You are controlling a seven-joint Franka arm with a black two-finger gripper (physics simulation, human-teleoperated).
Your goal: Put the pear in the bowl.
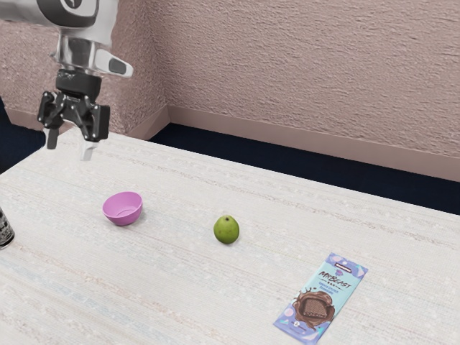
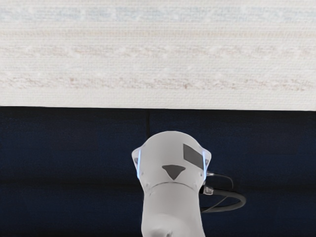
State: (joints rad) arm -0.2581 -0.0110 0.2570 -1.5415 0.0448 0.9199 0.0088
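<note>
The rough wall [image 1: 302,72] stood behind everything, with dark floor [image 1: 287,165] between it and the bench [image 1: 172,273]. The bench's broad, level top bore the loose things, so each lay at rest by its own weight.

The arm [image 1: 79,54] came in from the exterior view's upper left, and its pale base [image 2: 170,155] was visible in the wrist view, beyond the bench's edge. The hand hung above the bench, clear of the things on it, which probably left room to travel sideways without knocking anything.

The jaws pointed down and stood well spread, with a clear gap between them. They held nothing and touched nothing. That spread suited a grasp to come, but they had first to be carried across and lowered around the fruit.

The chocolate bar [image 1: 321,298] lay flat on its broad face, beyond the pear from the bowl, likely out of the way of the carry. The bowl [image 1: 123,218] sat upright and empty, mouth up, as it needed to be to take something from above. The can [image 1: 4,230], partly cut off at the exterior view's left edge, stood near it.

The pear [image 1: 226,230] rested on the bench between bowl and bar, apart from both; its roundness might let it roll if nudged off-centre.
</note>
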